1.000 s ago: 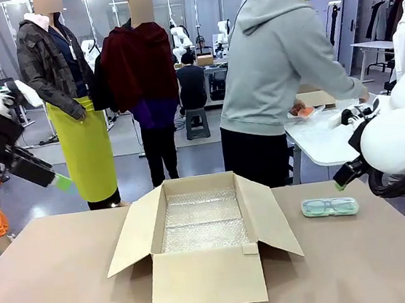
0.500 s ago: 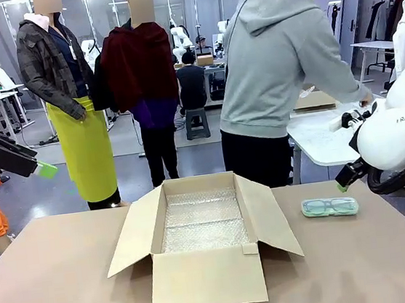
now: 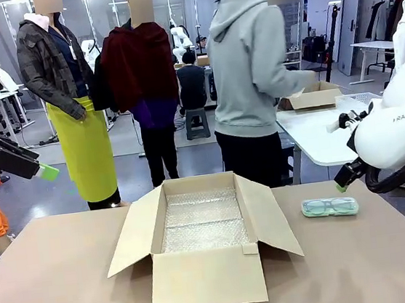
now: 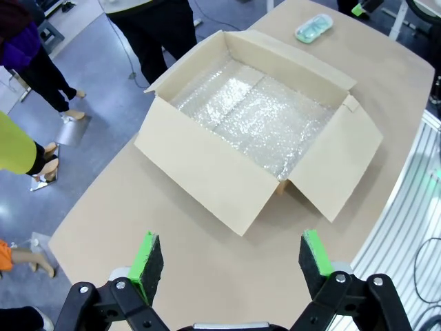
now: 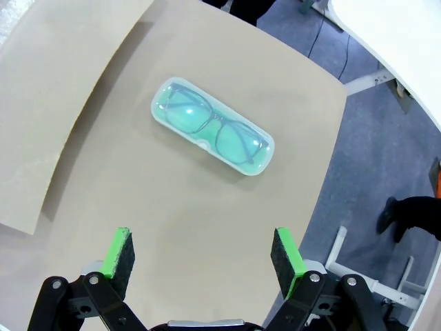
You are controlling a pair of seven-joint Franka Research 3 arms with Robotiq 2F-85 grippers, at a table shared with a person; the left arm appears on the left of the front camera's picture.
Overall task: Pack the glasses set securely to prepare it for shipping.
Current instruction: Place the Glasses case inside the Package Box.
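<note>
A mint-green translucent case of the glasses set lies flat on the table, right of the box, with spectacle frames showing through its lid. In the right wrist view the case sits ahead of my right gripper, which hovers above it, open and holding nothing. From the front, my right gripper hangs just above and right of the case. My left gripper is raised off the table's left side. Its wrist view has the left gripper open and empty, high up, short of the box, with the case beyond.
An open cardboard box lined with bubble wrap stands mid-table, its flaps spread outward. One flap lies left of the case. A person in a grey hoodie stands at the far side by a white side table. Other people stand farther back.
My left gripper has lifted and drawn back to the left. The person in grey has straightened up at the side table. The case and box have not moved.
</note>
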